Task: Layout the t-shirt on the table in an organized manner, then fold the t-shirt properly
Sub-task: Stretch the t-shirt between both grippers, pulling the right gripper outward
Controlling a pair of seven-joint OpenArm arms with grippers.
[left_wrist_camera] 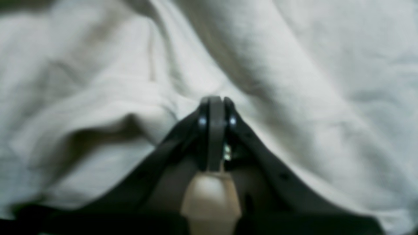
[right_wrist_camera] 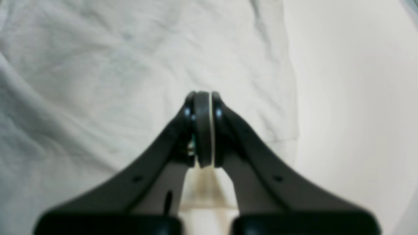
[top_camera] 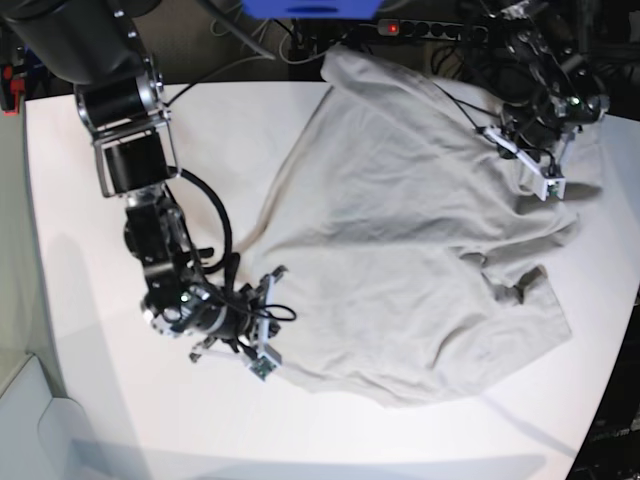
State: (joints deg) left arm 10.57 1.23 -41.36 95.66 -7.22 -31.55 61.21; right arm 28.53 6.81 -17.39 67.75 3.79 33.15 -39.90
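Our left gripper sits pinched tight, its dark jaws pressed together over rumpled cloth — we cannot tell whether a fold is caught. Our right gripper is likewise closed, with a thin pale strip between the jaws, at the cloth's edge. The large, wrinkly light grey-beige cotton t-shirt lies spread between both arms on the smooth white desk — its far edge runs over the desk's rim.
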